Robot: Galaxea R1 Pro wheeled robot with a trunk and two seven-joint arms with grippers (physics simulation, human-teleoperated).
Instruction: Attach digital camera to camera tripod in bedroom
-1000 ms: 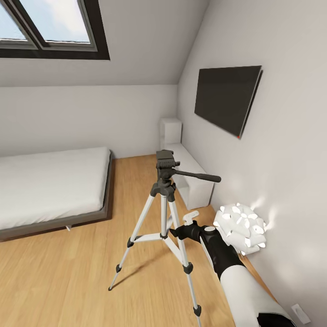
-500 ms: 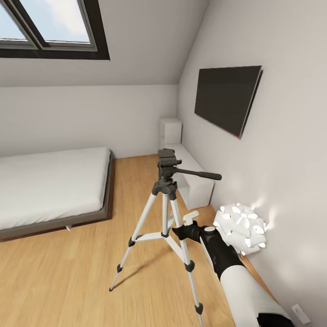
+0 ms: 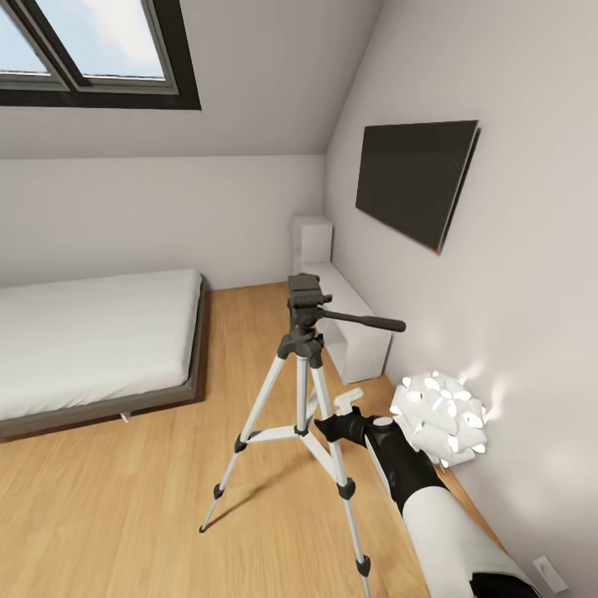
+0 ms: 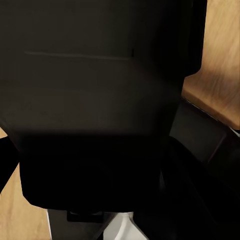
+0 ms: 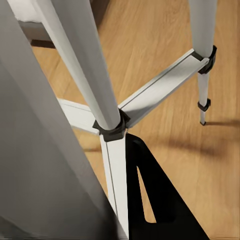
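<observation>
Tripod [image 3: 303, 390]: one of them, standing upright on the wood floor [image 3: 124, 498] at about the middle of the head view, slightly toward 5 o'clock. It has three thin silver-white legs with black joints and black feet, braces running from a centre column out to the legs, and a black head on top. One long black pan handle [image 3: 365, 320] sticks out from the head toward 3 o'clock.

One low grey bed [image 3: 91, 349] with a white mattress lies at 9 o'clock. One dark-framed skylight [image 3: 91, 50] sits at 11 o'clock, and one flat black screen [image 3: 415, 178] hangs on the wall at 2 o'clock. A white cabinet [image 3: 345, 320] stands against that wall behind the tripod, and a white petalled lamp [image 3: 440, 419] glows on the floor at 4 o'clock.

One black-and-white arm, the right one, reaches in from 5 o'clock. Its pincer [image 3: 332, 423] sits right at the tripod's near leg, level with the braces. The right wrist view shows a leg and brace hub [image 5: 112, 127] very close, with one dark finger [image 5: 155, 200] beside the leg; whether the pincer is spread or pinching I cannot tell.

The left wrist view shows a large black boxy shape [image 4: 90, 110] pressed close to the lens, with a strip of floor beyond it. What it is, and how the left pincer stands, I cannot tell.
</observation>
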